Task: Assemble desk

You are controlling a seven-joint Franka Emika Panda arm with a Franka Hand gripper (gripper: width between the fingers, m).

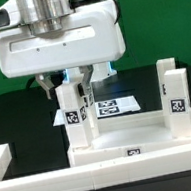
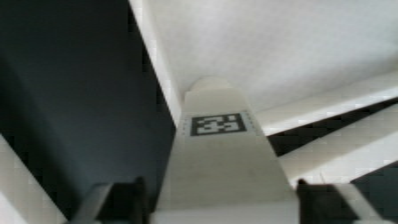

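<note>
The white desk top (image 1: 141, 136) lies flat with its raised rim up. One white leg (image 1: 77, 117) with a square tag stands upright at its corner on the exterior view's left. A second tagged leg (image 1: 172, 95) stands upright at the corner on the right. My gripper (image 1: 70, 86) comes straight down over the left leg and is closing around its upper end. In the wrist view the leg (image 2: 221, 140) runs out between the dark fingers (image 2: 128, 203), which are closing on both its sides, with the desk top (image 2: 267, 50) beyond. A third leg stands upright just behind the right one.
The marker board (image 1: 111, 107) lies on the black table behind the desk top. A long white border rail (image 1: 99, 181) runs along the front, and another rail piece (image 1: 1, 158) stands at the exterior view's left. A green wall is behind.
</note>
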